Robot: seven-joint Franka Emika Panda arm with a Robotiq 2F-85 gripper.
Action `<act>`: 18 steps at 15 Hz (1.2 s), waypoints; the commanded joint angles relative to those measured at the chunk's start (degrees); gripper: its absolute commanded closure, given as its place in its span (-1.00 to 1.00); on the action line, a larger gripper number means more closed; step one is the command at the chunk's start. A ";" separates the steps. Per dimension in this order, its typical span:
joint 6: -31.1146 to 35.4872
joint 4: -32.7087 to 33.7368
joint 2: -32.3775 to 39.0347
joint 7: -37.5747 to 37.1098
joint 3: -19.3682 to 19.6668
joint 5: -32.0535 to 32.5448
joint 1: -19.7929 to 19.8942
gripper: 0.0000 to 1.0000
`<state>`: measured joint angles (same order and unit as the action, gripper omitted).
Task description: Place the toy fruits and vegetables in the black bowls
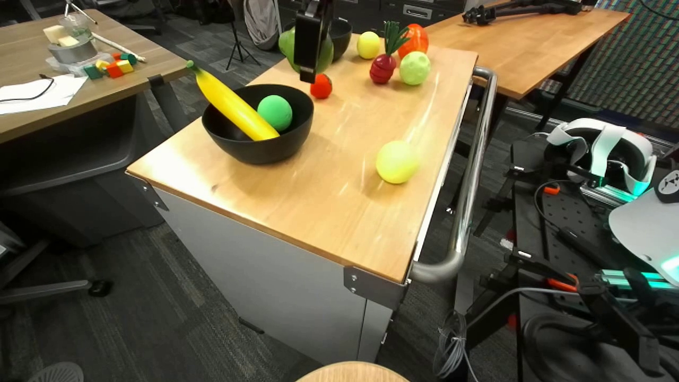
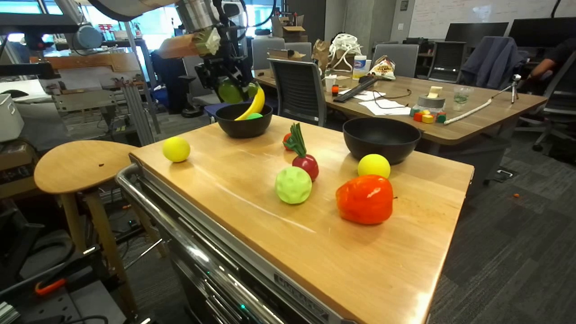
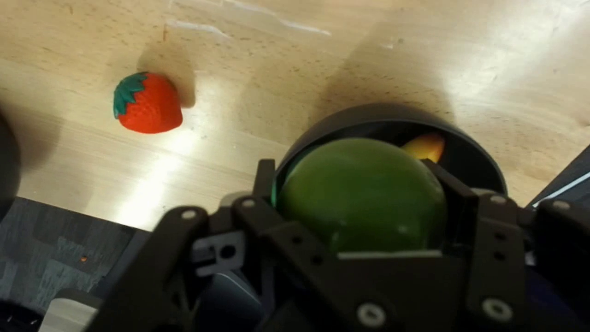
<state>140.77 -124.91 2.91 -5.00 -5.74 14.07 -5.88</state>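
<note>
The step in hand seems to be setting another piece down in a bowl: the black Robotiq gripper point(image 3: 346, 166) has its fingers spread well apart, pressed against opposite sides of a large, glossy, rounded green plastic toy point(image 3: 362, 198) whose kind I cannot tell. The toy hangs over the round, matte black bowl point(image 1: 260, 154) that already holds a curved yellow plastic banana point(image 1: 233, 106) and a smooth green ball point(image 1: 275, 113). The next move, I judge, calls for centring the toy, easing it down inside the rim and spreading the fingers without nudging the banana, which slants up past the rim. After that, the small red plastic strawberry point(image 3: 154, 106) with green leaves, lying between this bowl and a second round, matte black bowl point(image 2: 382, 144), looks handiest. Also on the pale wooden tabletop point(image 2: 243, 162) are a dark red, green-leaved radish point(image 2: 307, 167), a pale green dimpled ball point(image 2: 293, 185), a glossy orange-red pepper point(image 2: 365, 199) and two smooth yellow balls point(image 2: 176, 149).
</note>
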 commanded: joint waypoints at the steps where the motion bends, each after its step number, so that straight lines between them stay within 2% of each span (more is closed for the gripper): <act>1: 2.14 5.14 6.00 3.14 -0.17 -4.69 -0.02 0.04; 6: 1.75 7.54 9.55 5.04 -1.44 -7.83 -0.98 0.04; 7: 1.78 7.62 9.83 5.05 -1.53 -7.56 -1.21 -0.87; 8: 1.87 7.64 9.97 5.03 -1.57 -7.22 -1.40 -0.88; 9: 1.61 7.42 9.73 4.87 -1.54 -6.88 -1.60 -0.99; 13: 0.35 5.75 6.62 3.31 -1.62 -6.93 -2.31 -1.00; 15: -4.74 4.59 3.50 3.47 -2.41 -9.27 -2.33 -1.00; 18: -8.07 0.50 -2.71 3.64 -3.10 -9.96 -2.61 -1.00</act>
<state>135.80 -119.55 7.88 -1.51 -8.33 5.86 -7.82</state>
